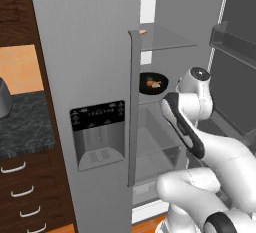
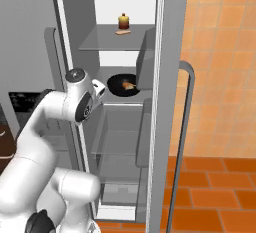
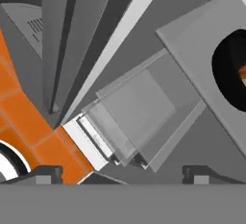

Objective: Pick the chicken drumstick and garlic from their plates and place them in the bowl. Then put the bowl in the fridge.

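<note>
Now the round, shiny black bowl sat on a glass shelf inside the tall grey metal fridge. The fridge stood open, with one grey door swung out to the side. Inside the bowl lay a small orange-brown chicken drumstick, and a pale bit beside it looked like the little off-white garlic, though it was too small to be sure. So the food was in the bowl, and the bowl was in the fridge.

The white robot arm reached toward the open fridge. Its end effector was wide open and held nothing. In the hand view its two small dark fingertips stood far apart at the bottom, with only air between them.

The bowl was apart from the end effector. In the hand view the bowl sat high on the right edge, cut off by the side of the picture. The fingertips pointed more at the clear drawers lower in the fridge than at the bowl. In the left base view, the bowl lay just up and to the left of the arm's wrist, deeper in the fridge.

A small yellow and brown jar stood on the shelf above, well away from the bowl.

I think the job was nearly done. The arm would only need to pull straight back, away from the bowl, without bumping the shelf or the door.
</note>
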Available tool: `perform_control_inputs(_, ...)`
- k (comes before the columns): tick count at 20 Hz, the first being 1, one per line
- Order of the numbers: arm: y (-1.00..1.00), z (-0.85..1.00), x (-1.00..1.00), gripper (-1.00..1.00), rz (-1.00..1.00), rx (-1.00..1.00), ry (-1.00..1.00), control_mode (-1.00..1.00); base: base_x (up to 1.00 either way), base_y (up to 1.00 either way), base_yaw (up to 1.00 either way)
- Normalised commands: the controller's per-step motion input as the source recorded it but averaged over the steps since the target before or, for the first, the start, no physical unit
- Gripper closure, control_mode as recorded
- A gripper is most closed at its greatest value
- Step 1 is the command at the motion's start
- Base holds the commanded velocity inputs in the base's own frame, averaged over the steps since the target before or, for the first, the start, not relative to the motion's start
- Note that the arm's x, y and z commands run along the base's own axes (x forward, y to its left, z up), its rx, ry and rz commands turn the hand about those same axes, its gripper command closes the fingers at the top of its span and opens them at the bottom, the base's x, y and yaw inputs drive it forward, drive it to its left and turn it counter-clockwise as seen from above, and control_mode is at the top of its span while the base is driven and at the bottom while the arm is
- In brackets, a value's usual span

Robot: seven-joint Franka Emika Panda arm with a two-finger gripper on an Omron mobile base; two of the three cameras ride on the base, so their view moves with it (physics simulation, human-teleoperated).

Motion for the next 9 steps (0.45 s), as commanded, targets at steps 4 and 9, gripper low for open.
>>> perform_control_inputs(4, 0.00, 0.00, -1.00, -1.00, -0.19, 0.00, -0.16, -1.00, 0.00, 0.00, 0.00)
perform_control_inputs(9, 0.00, 0.00, -1.00, -1.00, -0.21, 0.01, -0.11, -1.00, 0.00, 0.00, 0.00)
